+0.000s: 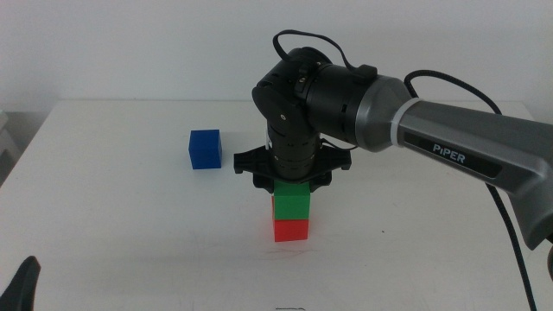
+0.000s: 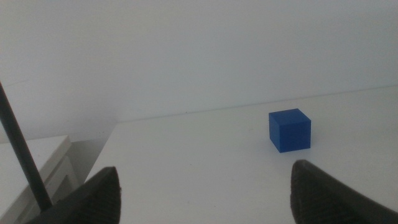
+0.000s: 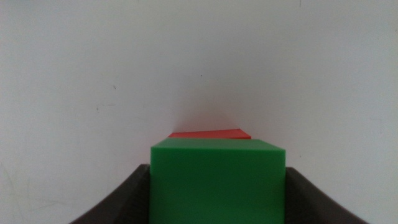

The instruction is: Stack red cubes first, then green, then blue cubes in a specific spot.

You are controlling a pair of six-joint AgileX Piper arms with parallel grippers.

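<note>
Right gripper [image 1: 292, 183] reaches in from the right side, pointing straight down over the middle of the white worktop [image 1: 130, 225]. Green cube [image 1: 292, 203] sits squarely on the red cube [image 1: 292, 230], the two forming a short column; red rests directly on the worktop. In the right wrist view the green cube [image 3: 217, 180] fills the space between the two dark fingers [image 3: 127, 199], one finger at each side face and apparently touching it; whether they press or merely touch, cannot tell. Fingers set narrow, about one cube width, closed around the green cube. A thin sliver of the red cube [image 3: 211, 134] shows past the green one's far edge in that view, so the stack is slightly offset or seen at an angle. Blue cube [image 1: 205, 149] stands alone on the worktop, to the left of the stack and a little farther back, well apart from the right gripper. Left gripper [image 2: 205, 193] waits high at the near left corner of the worktop; its fingers [image 2: 102, 193] stand wide apart and hold nothing. From its wrist view the blue cube [image 2: 290, 130] lies ahead of it, out beyond the fingertips and touching neither finger.
</note>
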